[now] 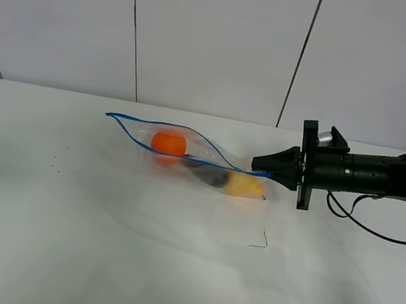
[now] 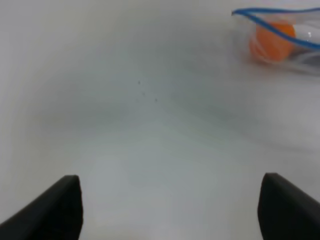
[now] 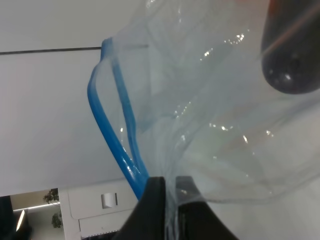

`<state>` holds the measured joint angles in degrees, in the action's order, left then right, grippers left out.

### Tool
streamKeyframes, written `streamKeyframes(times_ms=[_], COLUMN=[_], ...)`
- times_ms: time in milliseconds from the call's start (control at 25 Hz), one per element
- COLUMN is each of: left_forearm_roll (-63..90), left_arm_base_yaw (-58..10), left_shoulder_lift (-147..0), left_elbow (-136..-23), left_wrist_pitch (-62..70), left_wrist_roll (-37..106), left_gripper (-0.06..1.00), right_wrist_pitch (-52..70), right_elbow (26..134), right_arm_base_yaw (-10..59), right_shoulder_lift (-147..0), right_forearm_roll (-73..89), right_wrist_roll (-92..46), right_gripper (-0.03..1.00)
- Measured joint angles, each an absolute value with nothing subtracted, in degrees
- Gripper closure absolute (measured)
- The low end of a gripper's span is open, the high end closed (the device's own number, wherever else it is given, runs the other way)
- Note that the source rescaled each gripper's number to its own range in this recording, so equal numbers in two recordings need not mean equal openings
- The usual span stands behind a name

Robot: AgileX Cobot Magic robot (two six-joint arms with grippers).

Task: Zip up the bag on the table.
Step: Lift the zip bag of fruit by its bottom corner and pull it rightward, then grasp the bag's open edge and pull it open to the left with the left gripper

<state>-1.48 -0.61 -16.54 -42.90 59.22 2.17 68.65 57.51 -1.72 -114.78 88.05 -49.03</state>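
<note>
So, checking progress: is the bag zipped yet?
Open: the bag has its two blue strips gaping apart, clearest from the right wrist.

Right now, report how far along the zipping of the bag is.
Done: the right jaws are shut on the bag at one end, beside the blue zipper strip. In hand: nothing more; the left jaws hang open over the table, off the bag. Left: the whole seal, since the strip's two sides gape apart along the mouth.

Bright even light, glints on the bag (image 3: 215,125), hazy left wrist view.
</note>
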Motion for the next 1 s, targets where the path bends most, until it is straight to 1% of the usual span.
streamKeyframes(times_ms=[120,240,560,800,1000], left_forearm_roll=[-1.64,-1.64,-1.42,8.01,17.16], left_arm_base_yaw=[-0.61,-0.61,-0.61,-0.61,-0.61], left_shoulder_lift=[-24.18,-30.38,-42.29,-47.73,-51.16], left_elbow=[-47.03,-48.55,-48.62,-48.62,-48.62], left_wrist_pitch=[58.12,55.91,45.85,36.88,34.33], left_wrist_roll=[8.4,18.48,59.35,70.91,81.43], left_gripper=[0.02,0.02,0.02,0.02,0.02], right_wrist_pitch=[68.65,68.65,68.65,68.65,68.65], right_elbow=[57.51,57.51,57.51,57.51,57.51], right_arm_base_yaw=[-1.72,-1.72,-1.72,-1.72,-1.72], right_shoulder_lift=[-114.78,-114.78,-114.78,-114.78,-114.78], right_forearm_roll=[88.05,88.05,88.05,88.05,88.12], right_wrist_roll=[-49.03,-49.03,-49.03,-49.03,-49.03], right_gripper=[0.97,0.97,0.97,0.97,0.97])
